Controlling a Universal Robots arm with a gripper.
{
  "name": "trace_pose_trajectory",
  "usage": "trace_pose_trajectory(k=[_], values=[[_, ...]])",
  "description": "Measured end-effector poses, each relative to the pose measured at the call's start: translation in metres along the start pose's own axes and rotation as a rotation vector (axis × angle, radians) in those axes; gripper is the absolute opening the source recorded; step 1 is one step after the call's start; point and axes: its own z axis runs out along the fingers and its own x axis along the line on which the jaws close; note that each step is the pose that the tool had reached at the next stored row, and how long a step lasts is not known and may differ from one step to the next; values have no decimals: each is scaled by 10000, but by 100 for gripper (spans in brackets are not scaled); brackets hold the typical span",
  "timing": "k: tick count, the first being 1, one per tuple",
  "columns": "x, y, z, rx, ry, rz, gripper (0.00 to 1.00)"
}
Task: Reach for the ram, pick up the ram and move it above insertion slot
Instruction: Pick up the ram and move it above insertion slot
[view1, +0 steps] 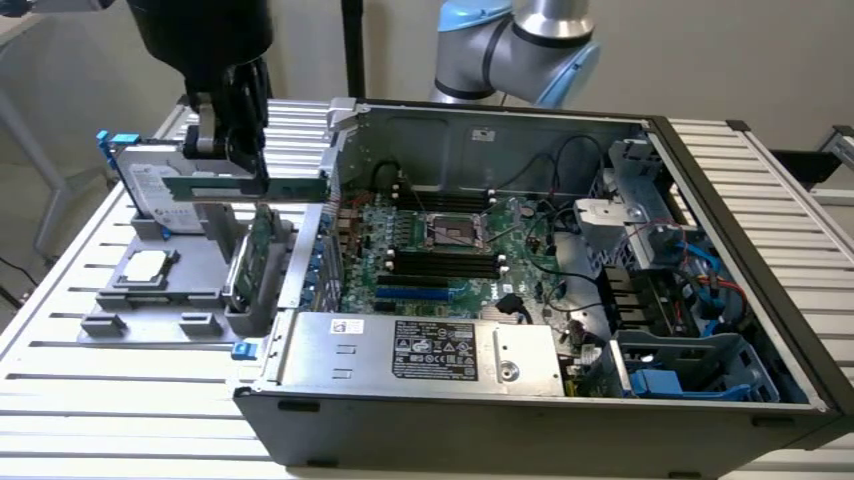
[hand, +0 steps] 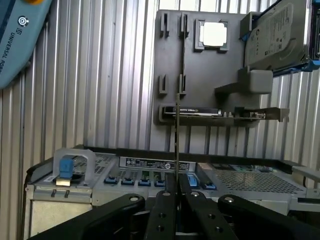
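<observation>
Closest to you, the gripper (hand: 176, 192) fingers are pinched nearly shut on the ram (hand: 177, 145), seen edge-on as a thin vertical line. In the exterior view you hold the ram (view1: 254, 188) lifted clear of the grey holder tray (view1: 167, 300), at the open computer case's (view1: 534, 400) edge toward the exterior view's left, beside the hard drive (view1: 154, 190).

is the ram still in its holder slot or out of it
Out. The ram hangs level in the shut gripper, lifted clear of the grey holder tray, left of the open computer case in the exterior view.
</observation>
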Motion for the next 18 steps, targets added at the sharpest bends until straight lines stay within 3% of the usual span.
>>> trace_pose_trajectory(k=[11, 18], values=[[18, -498, -23, 19, -294, -8, 13], [-3, -819, -27, 19, -323, -9, 13]])
